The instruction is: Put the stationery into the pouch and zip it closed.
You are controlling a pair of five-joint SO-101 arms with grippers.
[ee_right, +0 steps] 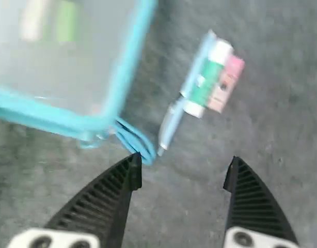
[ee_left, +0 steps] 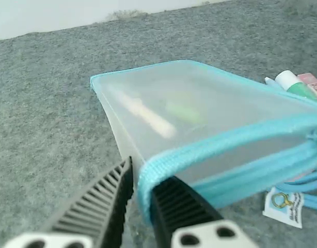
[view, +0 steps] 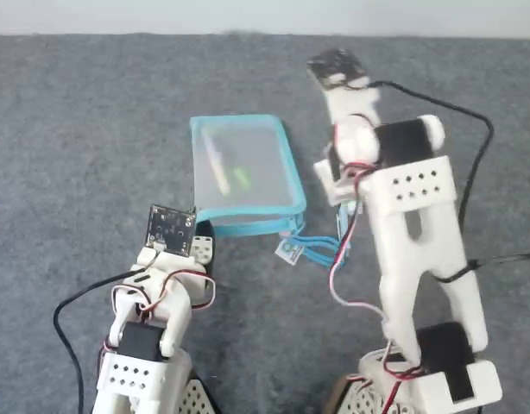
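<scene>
frosted soft plastic edged with a woven cyan zip band, the pouch [view: 243, 168] looks light and floppy, likely to buckle if pushed. the left pincer [ee_left: 143, 175] pinches its zip-edge corner, a sound hold. just ahead of the spread right pincer [ee_right: 184, 157] lie a slim blue pen [ee_right: 171, 121], a green-and-white tube [ee_right: 206, 77] and a pink eraser [ee_right: 226, 85] on the felted grey desk [view: 75, 129]. they look small, rigid and smooth, best nipped across their middles.
</scene>
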